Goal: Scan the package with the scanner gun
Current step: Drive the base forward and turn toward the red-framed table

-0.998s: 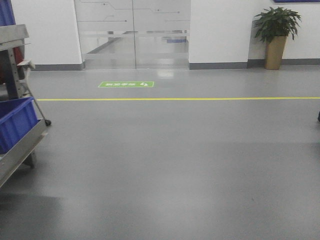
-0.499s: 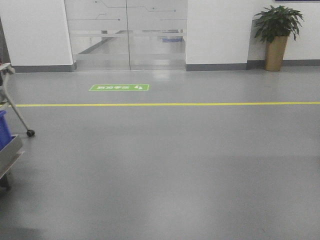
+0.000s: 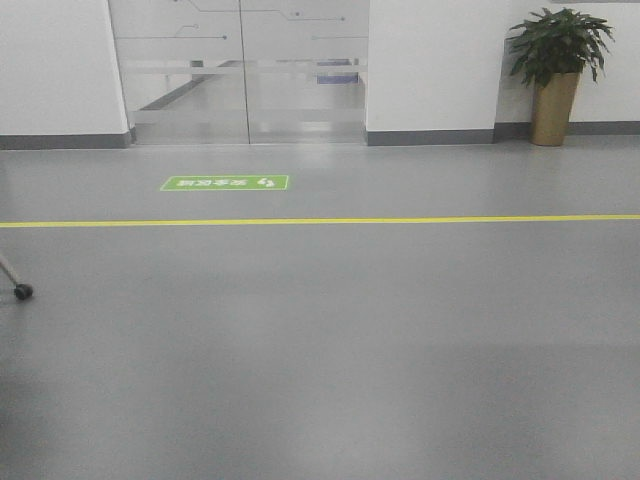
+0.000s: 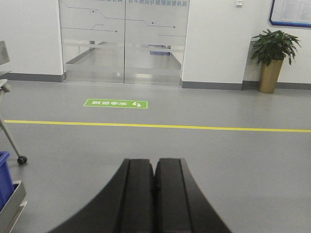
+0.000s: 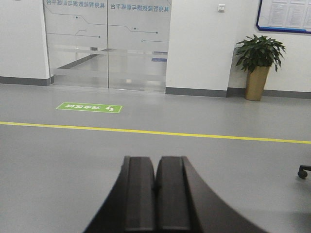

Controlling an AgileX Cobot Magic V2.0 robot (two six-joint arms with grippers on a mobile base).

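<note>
The package and the scanner gun are out of view in every frame. My left gripper (image 4: 154, 160) is shut with nothing between its black fingers, held over bare grey floor. My right gripper (image 5: 155, 158) is likewise shut and empty, pointing across the floor toward the yellow line. Neither gripper shows in the front view.
A yellow floor line (image 3: 320, 220) crosses ahead, with a green floor sign (image 3: 225, 183) before glass doors (image 3: 240, 70). A potted plant (image 3: 556, 75) stands at the far right wall. A cart caster (image 3: 22, 291) and blue bin (image 4: 4, 177) sit at the left; a chair caster (image 5: 303, 172) at the right.
The view has swung right and forward: the metal cart with the blue bin has slid out of the left edge, leaving only one caster. The floor sign and yellow line have moved lower and left.
</note>
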